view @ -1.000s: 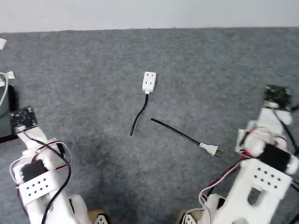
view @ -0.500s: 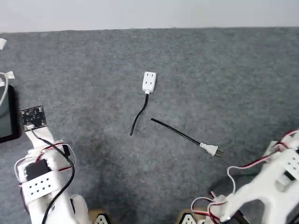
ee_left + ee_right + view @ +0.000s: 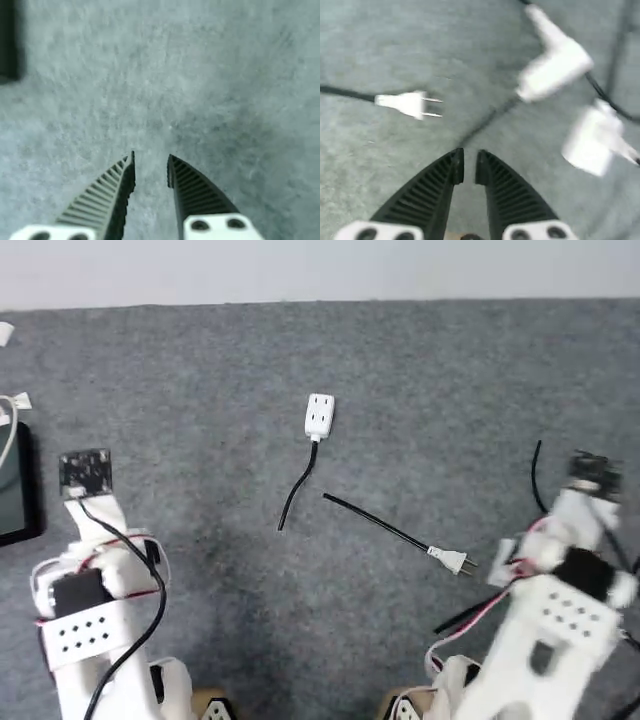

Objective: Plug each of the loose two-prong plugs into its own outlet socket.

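Note:
A white outlet socket point(image 3: 318, 415) lies mid-table on the grey carpet, its black cord point(image 3: 298, 488) trailing toward me. To its near right lies a white two-prong plug point(image 3: 450, 560) on a black cord point(image 3: 375, 522), prongs pointing right. In the right wrist view the plug point(image 3: 407, 103) lies ahead of my right gripper point(image 3: 468, 164), apart from it. The fingers are nearly together with nothing between them. My left gripper point(image 3: 150, 167) hovers over bare carpet at the near left, its fingers a little apart and empty.
Two blurred white plug-like pieces point(image 3: 555, 60) point(image 3: 592, 137) on black cords lie beyond the right gripper. A black device point(image 3: 10, 490) sits at the table's left edge. A thin black cord point(image 3: 535, 475) curls near the right arm point(image 3: 560, 600).
The right arm swung down toward the near right corner, then came back up beside the plug. The left arm's wrist crept forward, away from me.

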Tool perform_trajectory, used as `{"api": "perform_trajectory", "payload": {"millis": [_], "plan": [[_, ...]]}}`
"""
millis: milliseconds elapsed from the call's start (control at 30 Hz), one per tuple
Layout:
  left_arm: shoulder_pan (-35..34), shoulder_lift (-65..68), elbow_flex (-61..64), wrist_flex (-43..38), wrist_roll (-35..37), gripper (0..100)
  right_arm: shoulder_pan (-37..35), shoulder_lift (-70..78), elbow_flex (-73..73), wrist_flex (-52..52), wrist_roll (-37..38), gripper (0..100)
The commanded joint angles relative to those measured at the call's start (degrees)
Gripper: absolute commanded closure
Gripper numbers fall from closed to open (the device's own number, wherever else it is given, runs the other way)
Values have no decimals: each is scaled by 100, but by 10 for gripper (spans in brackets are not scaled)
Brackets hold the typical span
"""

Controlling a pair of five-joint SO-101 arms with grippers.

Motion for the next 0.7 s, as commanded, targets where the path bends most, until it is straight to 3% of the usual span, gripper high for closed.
{"api": "perform_trajectory", "payload": {"millis": [0, 167, 333, 667], "plan": [[62, 0, -1165, 404, 202, 946, -708, -541, 396, -382, -9, 979], [633, 598, -1965, 1073, 404, 895, -1191, -418, 967, -971, 44, 979], [1029, 1829, -2800, 730, 677, 895, -1288, -198, 2215, -2563, 211, 980], [1785, 5275, -5262, 571, 844, 891, -1297, -189, 2409, -2501, 484, 980]]}}
